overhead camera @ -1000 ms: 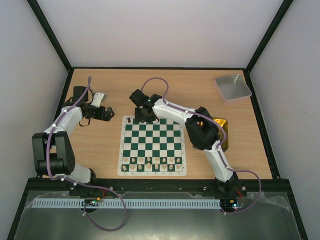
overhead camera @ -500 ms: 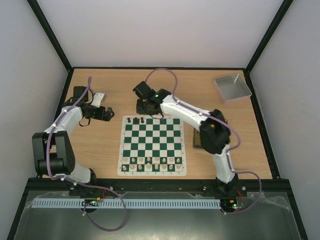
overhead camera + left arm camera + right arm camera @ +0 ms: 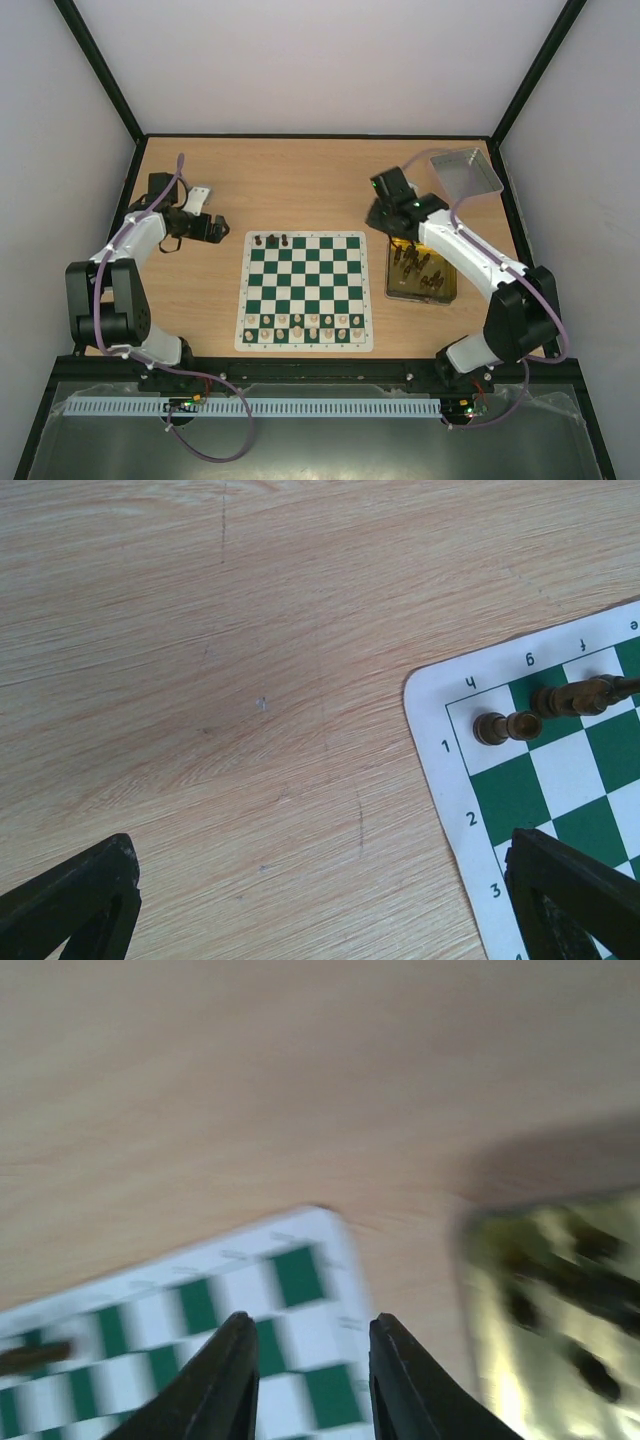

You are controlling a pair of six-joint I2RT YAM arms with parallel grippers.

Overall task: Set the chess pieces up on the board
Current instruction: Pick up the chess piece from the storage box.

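The green-and-white board lies mid-table. Three dark chess pieces stand at the left end of its far row; all of them show in the left wrist view. More dark pieces lie in the gold tin. My right gripper is open and empty, above the table between the board's far right corner and the tin. In the blurred right wrist view the right gripper hangs over the board's corner. My left gripper is open and empty left of the board; its fingers sit wide apart.
The gold tin lies right of the board and shows blurred in the right wrist view. A grey tray stands at the far right. Cream pieces fill the board's near rows.
My right arm has swung from the board's far left corner to the right, towards the tin, with its jaws empty. More dark pieces now show on the far row. The left arm has not moved.
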